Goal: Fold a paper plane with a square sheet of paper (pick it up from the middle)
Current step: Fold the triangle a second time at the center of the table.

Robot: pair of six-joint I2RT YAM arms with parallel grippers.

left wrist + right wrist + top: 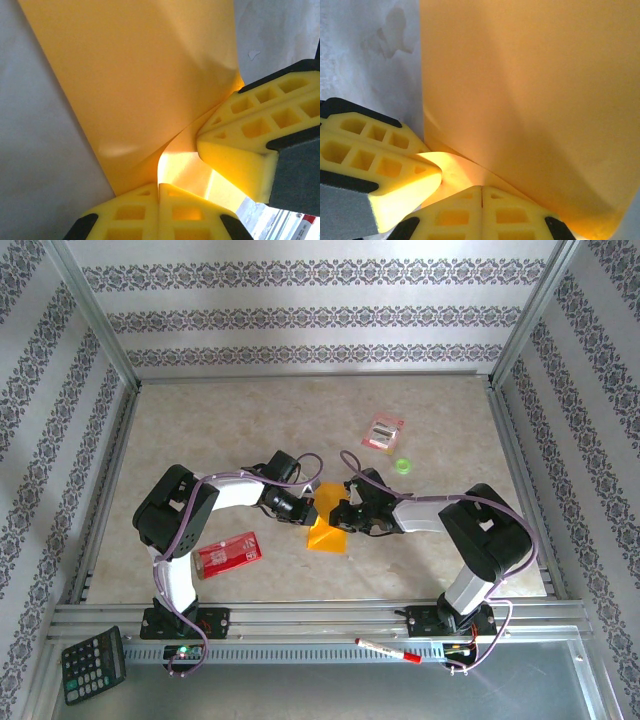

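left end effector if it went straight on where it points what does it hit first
The orange sheet pinched in the left end effector; what comes just beyond can't be told, as depth is unclear.

Black-and-white arms (pixel 178 508), purple cables (pixel 232 477), yellow gridded tool pads (pixel 131 216).

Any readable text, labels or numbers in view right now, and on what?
None legible.
red packet: white print, too small to read.
pink-and-white packet: print too small to read.
calculator: keys too small to read.
marker: label too small to read.
square sheet of paper: blank.
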